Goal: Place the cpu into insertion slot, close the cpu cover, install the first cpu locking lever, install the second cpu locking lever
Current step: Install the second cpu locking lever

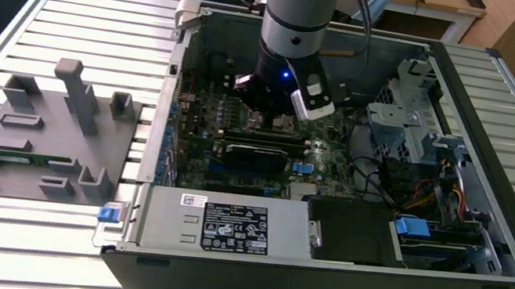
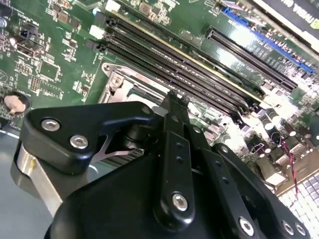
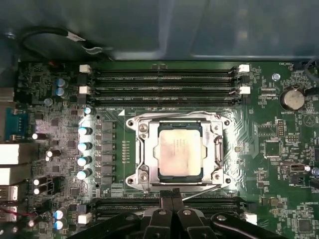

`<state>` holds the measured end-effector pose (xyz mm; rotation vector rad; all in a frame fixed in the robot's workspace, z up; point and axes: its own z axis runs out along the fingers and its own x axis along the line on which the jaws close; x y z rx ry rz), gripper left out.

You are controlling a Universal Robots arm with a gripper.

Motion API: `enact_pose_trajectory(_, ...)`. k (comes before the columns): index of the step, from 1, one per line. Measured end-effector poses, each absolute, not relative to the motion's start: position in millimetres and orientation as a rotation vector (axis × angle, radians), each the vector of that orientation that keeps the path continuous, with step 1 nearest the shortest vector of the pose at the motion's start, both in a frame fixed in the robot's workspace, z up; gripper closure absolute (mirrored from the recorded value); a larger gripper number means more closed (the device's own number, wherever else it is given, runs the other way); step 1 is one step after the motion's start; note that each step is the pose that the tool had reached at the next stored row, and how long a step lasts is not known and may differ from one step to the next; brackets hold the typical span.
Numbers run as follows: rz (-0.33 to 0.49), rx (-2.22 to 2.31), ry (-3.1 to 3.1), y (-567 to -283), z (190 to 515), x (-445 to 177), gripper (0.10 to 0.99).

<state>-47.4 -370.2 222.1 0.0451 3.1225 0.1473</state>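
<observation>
The cpu (image 3: 179, 149), a silvery-tan square chip, lies flat in the insertion slot on the green motherboard. The cpu cover (image 3: 143, 149), a silvery metal frame, lies down around it, and its corner (image 2: 115, 81) shows in the second wrist view. A thin metal lever (image 3: 205, 190) runs slanted along the socket's edge closest to my fingers. My gripper (image 3: 172, 193) stands shut at that edge, its black fingers pressed together with nothing seen between them. Its tips (image 2: 173, 101) hover just over the socket's rim. In the exterior view the gripper (image 1: 274, 112) reaches down into the open computer case.
Long black memory slots (image 3: 164, 82) lie on both sides of the socket. A row of capacitors (image 3: 84, 147) and a coin battery (image 3: 291, 98) flank it. A grey fixture block (image 1: 47, 131) sits on the slatted table beside the case. The power supply (image 1: 222, 226) fills the front left part of the case.
</observation>
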Motion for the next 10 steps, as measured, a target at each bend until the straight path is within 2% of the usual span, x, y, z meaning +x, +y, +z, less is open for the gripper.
enact_pose_trajectory(10, 0.169, 0.045, 3.122, -373.7, 216.1, -55.8, 0.98)
